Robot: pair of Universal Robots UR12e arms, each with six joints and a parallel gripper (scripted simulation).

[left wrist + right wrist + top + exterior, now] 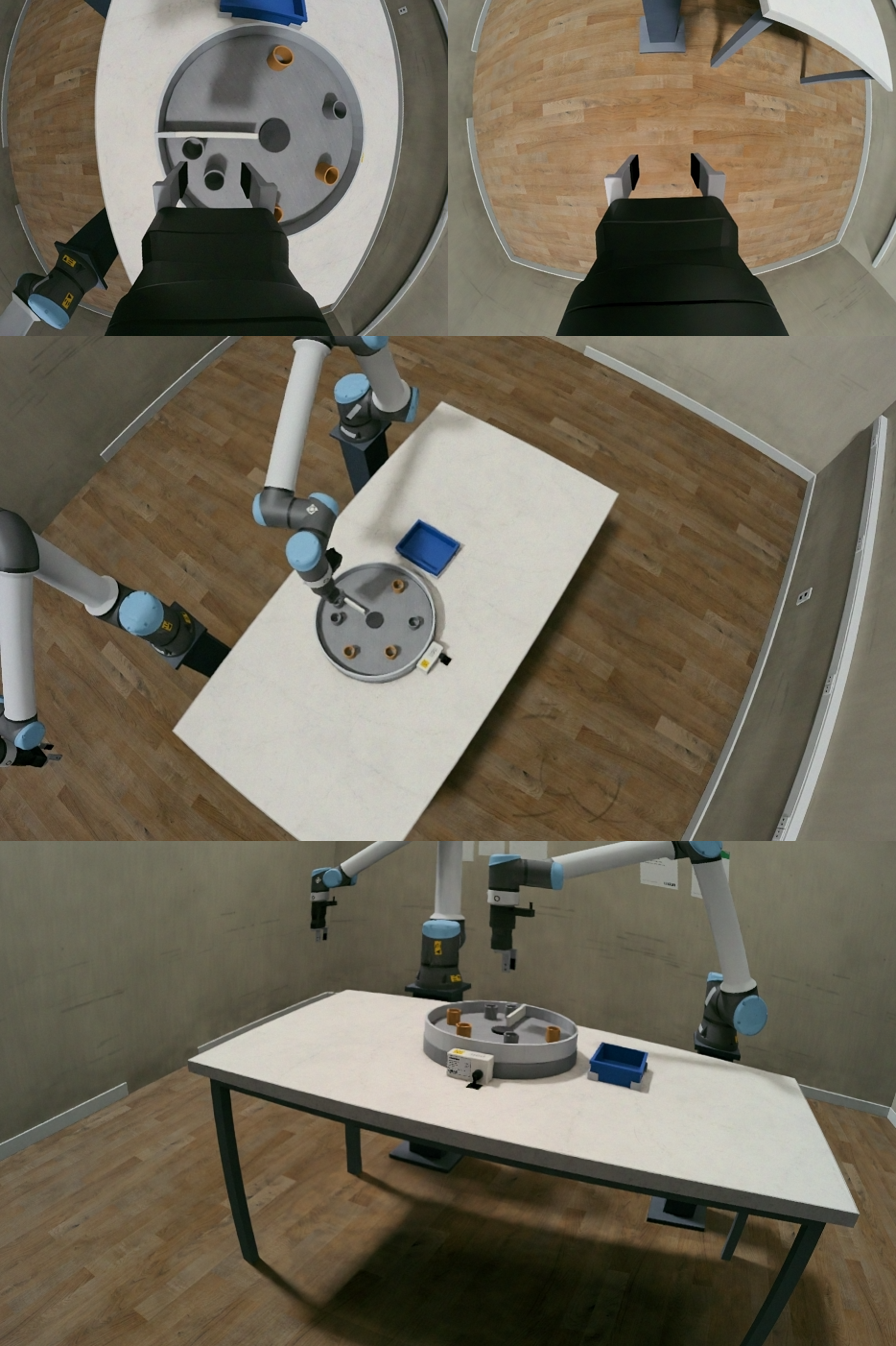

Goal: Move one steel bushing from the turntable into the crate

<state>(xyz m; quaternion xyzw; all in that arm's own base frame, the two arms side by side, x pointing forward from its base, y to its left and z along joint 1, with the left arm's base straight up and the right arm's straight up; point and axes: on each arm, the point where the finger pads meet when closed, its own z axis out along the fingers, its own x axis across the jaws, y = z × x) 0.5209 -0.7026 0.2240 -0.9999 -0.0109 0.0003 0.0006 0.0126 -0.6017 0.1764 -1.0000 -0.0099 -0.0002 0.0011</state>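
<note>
The grey round turntable [376, 666] [501, 1057] [358, 137] bears three grey steel bushings and three orange ones. My left gripper [508, 960] [214, 173] is open and empty, high above the turntable. In the left wrist view one steel bushing [215, 171] shows between its fingers, far below. A second steel bushing [183, 145] stands close beside the white bar, and a third [330, 109] [414, 622] stands across the turntable. The blue crate [417, 563] [614, 1074] [260, 14] sits level and empty in its corner guides. My right gripper [55, 752] [320, 935] [665, 164] is open and empty, off the table.
The white bar [217, 135] [515, 1015] runs from the turntable's rim toward the dark hub [275, 135]. Orange bushings [275, 64] [453, 1016] stand around the turntable. A white box [430, 657] [470, 1065] stands against the turntable's outer wall.
</note>
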